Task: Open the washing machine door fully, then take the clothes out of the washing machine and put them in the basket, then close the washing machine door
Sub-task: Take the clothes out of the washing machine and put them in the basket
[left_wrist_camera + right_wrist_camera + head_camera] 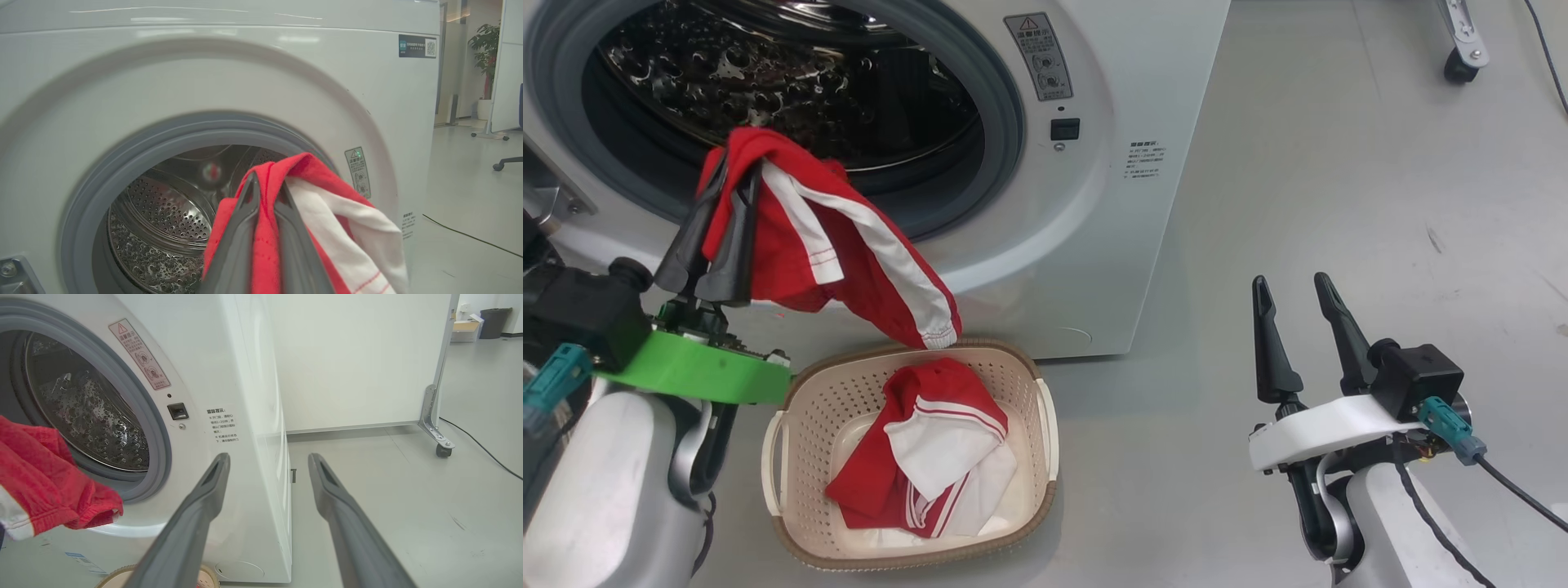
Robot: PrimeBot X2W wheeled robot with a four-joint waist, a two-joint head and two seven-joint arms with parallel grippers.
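My left gripper is shut on a red garment with white stripes. It holds the garment in front of the grey-rimmed opening of the white washing machine, and the cloth's lower end hangs just above the cream basket. Another red and white garment lies in the basket. In the left wrist view, the garment drapes over my closed left gripper before the steel drum. My right gripper stands open over the floor, right of the machine, holding nothing. The door is out of view.
A white partition on castors stands beyond the machine's right side, with a black cable along the floor. An office chair base and a potted plant are farther off. Grey floor spreads to the right.
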